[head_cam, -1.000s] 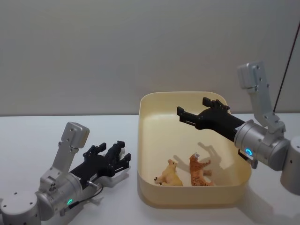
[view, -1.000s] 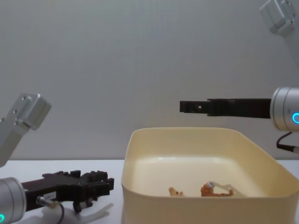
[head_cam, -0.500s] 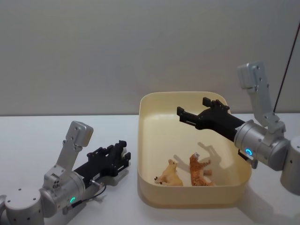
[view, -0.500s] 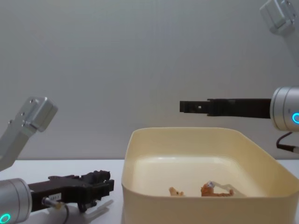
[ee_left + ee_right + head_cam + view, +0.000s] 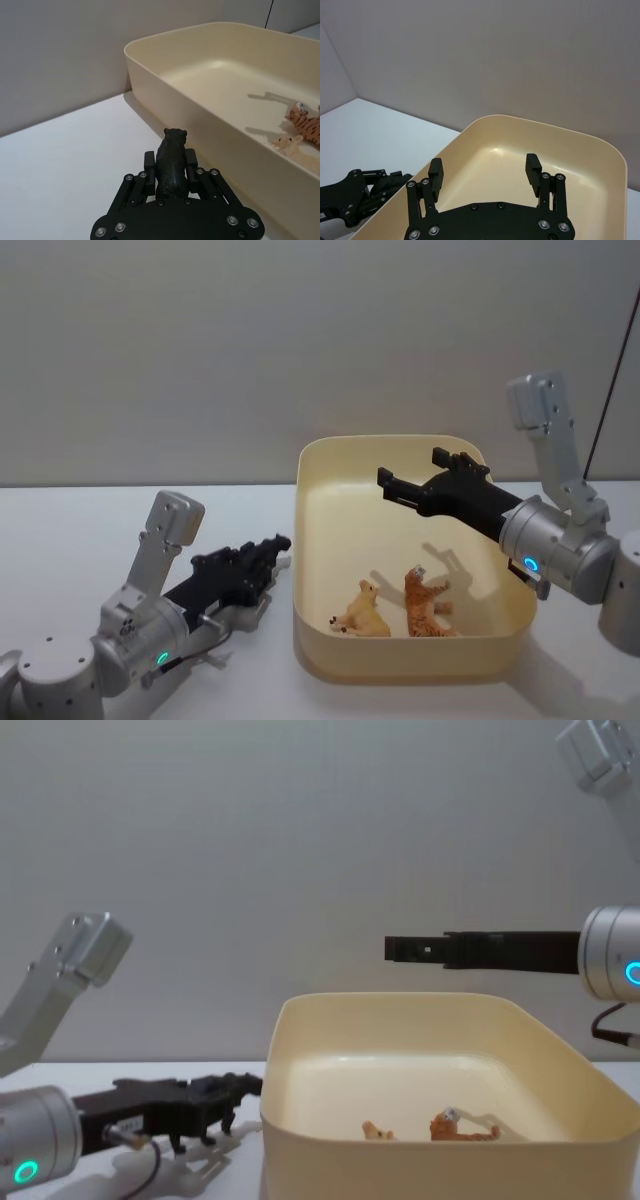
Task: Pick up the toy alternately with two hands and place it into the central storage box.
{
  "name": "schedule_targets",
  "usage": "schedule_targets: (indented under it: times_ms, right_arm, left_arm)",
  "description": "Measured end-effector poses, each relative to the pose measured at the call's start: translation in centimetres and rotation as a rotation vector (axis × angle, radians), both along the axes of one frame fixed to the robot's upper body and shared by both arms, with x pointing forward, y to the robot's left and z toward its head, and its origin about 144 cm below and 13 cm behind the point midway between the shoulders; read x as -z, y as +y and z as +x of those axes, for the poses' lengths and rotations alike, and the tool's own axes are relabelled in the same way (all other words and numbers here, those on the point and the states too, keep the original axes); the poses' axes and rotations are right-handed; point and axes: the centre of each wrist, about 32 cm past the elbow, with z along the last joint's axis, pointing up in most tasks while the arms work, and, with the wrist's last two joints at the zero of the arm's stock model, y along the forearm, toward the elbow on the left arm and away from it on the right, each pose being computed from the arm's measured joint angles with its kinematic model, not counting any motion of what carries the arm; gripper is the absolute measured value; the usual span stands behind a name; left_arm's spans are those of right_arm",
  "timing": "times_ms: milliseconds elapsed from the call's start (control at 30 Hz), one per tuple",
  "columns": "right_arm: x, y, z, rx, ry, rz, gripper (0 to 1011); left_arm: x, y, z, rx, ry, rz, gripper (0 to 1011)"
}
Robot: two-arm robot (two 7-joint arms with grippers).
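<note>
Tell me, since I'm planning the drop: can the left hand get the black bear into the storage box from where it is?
Probably yes. The left hand holds the black bear just outside the storage box, below the near wall's rim, so it must lift first. The right hand hovers open over the far side, leaving the near part free.

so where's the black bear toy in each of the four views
Head view: black bear toy in the left gripper, just left of the storage box.
Chest view: bear low and left of centre, beside the box wall.
Left wrist view: bear between the fingers.
Right wrist view: cannot pick it out.
Shared landmark: the box's left wall.
</note>
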Motion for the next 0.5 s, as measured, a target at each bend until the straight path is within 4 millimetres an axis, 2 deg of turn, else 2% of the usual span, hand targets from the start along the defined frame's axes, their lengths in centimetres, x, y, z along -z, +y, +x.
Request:
schedule_targets:
  times_ms: [500]
  right_arm:
    - [0.0, -0.3, 0.0, 0.000, -0.021, 0.008, 1001]
  left_arm:
    - [-3.0, -1.8, 0.6, -0.048, -0.126, 0.047, 318]
